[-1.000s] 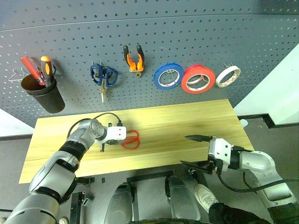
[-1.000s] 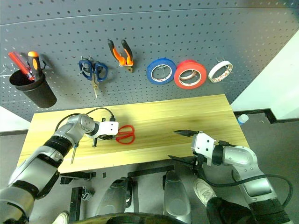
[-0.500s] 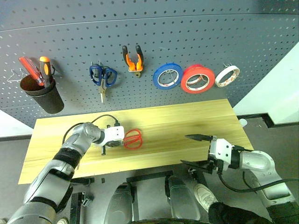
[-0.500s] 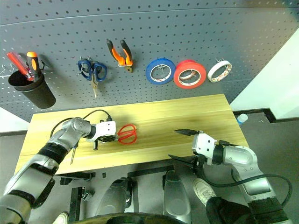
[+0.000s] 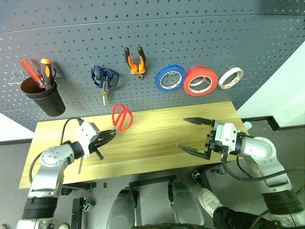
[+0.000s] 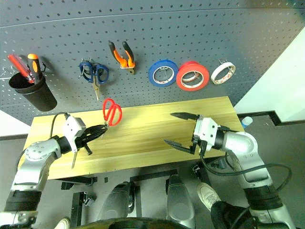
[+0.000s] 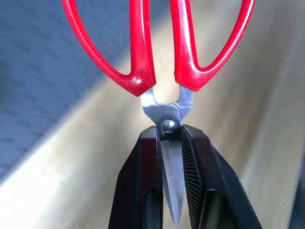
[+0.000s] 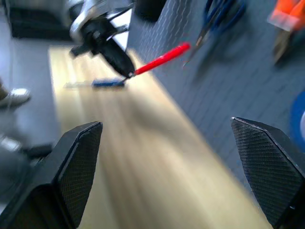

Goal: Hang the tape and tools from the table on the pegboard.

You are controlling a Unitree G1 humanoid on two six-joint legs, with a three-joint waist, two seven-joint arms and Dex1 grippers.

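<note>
The blades of the red-handled scissors point(image 7: 162, 71) are visible between the ribbed black fingers point(image 7: 193, 162) of the left end effector point(image 5: 108, 135), which is clamped on them just below the steel pivot; the glossy looped handles are cut off in the left wrist view. The scissors are held above the far left part of the bench point(image 5: 157, 129), of pale yellowish planks, handles raised toward the dark grey perforated pegboard point(image 5: 190, 38). A slim blue-handled screwdriver point(image 8: 107, 83) is seen blurred on the bench, partly covered by the left arm. The right end effector point(image 5: 196, 135) is held over the right side of the bench, its fingers wide apart and empty. On the pegboard hang blue-handled scissors point(image 5: 105, 78), orange-and-black pliers point(image 5: 135, 59), a blue roll point(image 5: 171, 78), the red-orange tape point(image 5: 201, 80), a thinner roll point(image 5: 230, 77) and a black cup point(image 5: 45, 98).
</note>
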